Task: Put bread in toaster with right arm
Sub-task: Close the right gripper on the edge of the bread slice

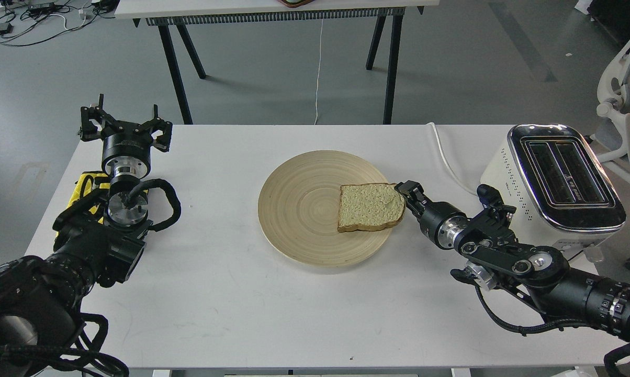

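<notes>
The bread (370,206) lies flat on the right side of a round wooden plate (304,209) in the middle of the white table. The cream-white toaster (555,183) stands at the table's right edge, and both slots in its chrome top show nothing inside. My right gripper (405,196) is low at the bread's right edge, with one black finger touching the crust. The frame does not show whether it grips the slice. My left gripper (124,124) is open and empty at the table's far left, well away from the bread.
A white cable (447,157) runs over the table (231,303) between the plate and the toaster. A yellow casing (87,187) sits on the left arm. A second table (273,10) stands behind, and a white chair (621,104) at the far right.
</notes>
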Available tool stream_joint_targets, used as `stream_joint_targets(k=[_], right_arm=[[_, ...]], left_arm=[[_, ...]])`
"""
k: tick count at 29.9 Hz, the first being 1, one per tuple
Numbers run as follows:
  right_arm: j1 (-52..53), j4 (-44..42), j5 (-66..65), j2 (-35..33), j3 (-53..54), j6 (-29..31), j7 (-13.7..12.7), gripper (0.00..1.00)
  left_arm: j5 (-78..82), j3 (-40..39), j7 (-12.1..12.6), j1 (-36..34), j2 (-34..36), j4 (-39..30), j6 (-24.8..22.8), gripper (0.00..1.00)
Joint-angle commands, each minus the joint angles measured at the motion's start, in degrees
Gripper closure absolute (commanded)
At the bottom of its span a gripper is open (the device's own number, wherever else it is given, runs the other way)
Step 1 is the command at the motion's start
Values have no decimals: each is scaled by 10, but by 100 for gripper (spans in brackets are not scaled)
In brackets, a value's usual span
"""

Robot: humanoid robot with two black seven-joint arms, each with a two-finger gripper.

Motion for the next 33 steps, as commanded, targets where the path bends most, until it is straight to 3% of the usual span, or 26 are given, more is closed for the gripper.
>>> stream_joint_targets(k=[1,9,24,33], right_arm=[[2,4,-1,1,-12,0,4,54],[2,7,-1,-2,-12,0,4,66],[3,17,-1,-4,-7,0,8,75],[9,55,-1,-39,-5,0,11,78]], left_arm=[[0,0,0,0,0,0,0,0],[0,0,0,0,0,0,0,0],[0,0,0,0,0,0,0,0],[0,0,0,0,0,0,0,0]])
